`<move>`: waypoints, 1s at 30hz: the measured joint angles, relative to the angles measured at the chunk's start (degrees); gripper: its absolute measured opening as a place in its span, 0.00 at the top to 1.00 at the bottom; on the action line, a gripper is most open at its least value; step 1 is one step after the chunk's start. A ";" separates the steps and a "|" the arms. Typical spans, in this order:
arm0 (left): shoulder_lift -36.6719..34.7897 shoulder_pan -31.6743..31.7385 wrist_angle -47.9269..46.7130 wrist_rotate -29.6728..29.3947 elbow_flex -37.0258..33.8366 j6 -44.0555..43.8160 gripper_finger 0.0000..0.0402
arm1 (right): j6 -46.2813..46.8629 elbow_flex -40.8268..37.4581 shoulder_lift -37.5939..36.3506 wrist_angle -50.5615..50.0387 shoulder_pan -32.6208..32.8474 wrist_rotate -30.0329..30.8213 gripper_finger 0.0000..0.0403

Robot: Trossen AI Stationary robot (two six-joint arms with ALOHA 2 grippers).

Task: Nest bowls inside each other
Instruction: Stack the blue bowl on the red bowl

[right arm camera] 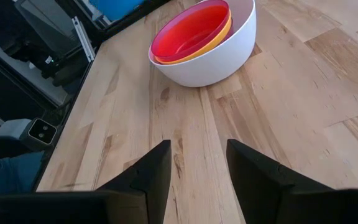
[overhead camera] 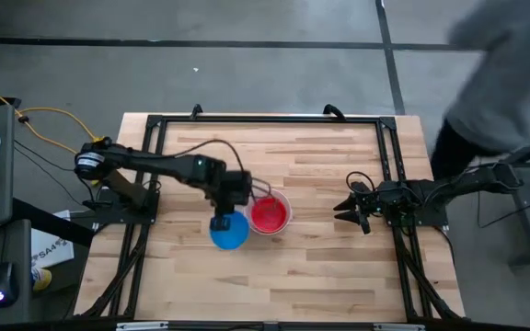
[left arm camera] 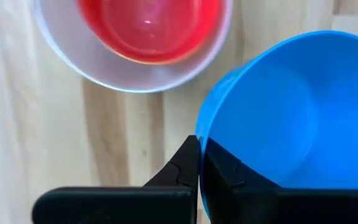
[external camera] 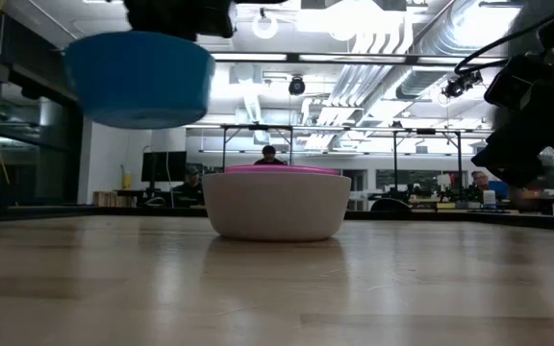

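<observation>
Yellow bowl (right arm camera: 219, 38) mostly hidden beneath pink-red bowl (right arm camera: 188, 32), only rim visible

Glossy smooth plastic bowls (right arm camera: 204, 43); matt pale wood table (overhead camera: 320, 267).

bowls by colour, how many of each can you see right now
blue bowl: 1, lifted off the table, held by the left gripper
white bowl: 1, on the table
pink-red bowl: 1, nested inside the others
yellow bowl: 1, only its rim shows under the pink-red one
purple: 0 visible
total: 4 bowls visible
</observation>
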 joint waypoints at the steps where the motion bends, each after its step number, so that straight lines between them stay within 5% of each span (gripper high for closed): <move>1: 0.43 0.89 -0.61 0.05 0.80 0.58 1.00 | 0.02 -0.02 0.00 0.00 0.00 0.00 0.63; 16: 15.62 4.56 -8.81 0.06 19.58 12.82 1.00 | 0.01 -0.01 0.00 -0.17 -0.01 0.02 0.63; 30: 18.97 10.82 -3.37 3.28 22.46 16.61 1.00 | 0.02 0.00 0.00 0.00 0.00 0.02 0.63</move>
